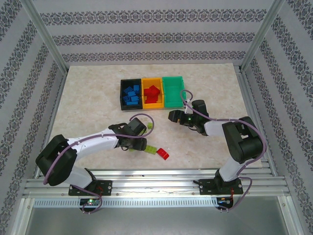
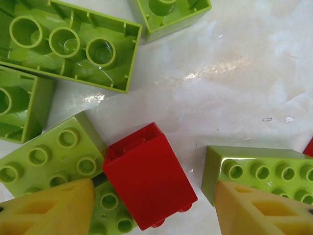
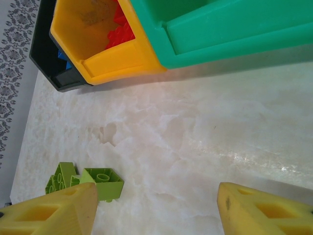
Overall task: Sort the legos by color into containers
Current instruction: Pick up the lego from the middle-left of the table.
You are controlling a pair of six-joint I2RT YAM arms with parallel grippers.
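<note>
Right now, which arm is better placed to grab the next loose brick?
Left. The left gripper hangs open right at the red brick and lime bricks. The right gripper is open and empty near the green bin, farther from loose bricks.

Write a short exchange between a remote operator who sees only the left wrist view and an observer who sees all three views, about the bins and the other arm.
Operator: I see a red brick among lime green bricks. Which bin takes red?
Observer: The orange-yellow bin, the middle of the row, already holds red bricks.
Operator: And where do the green ones go?
Observer: The green bin, at the right end of the row, has no bricks showing in it.
Operator: Is the other arm busy?
Observer: No. The right gripper is open above bare table on the near side of the green bin, holding nothing.
</note>
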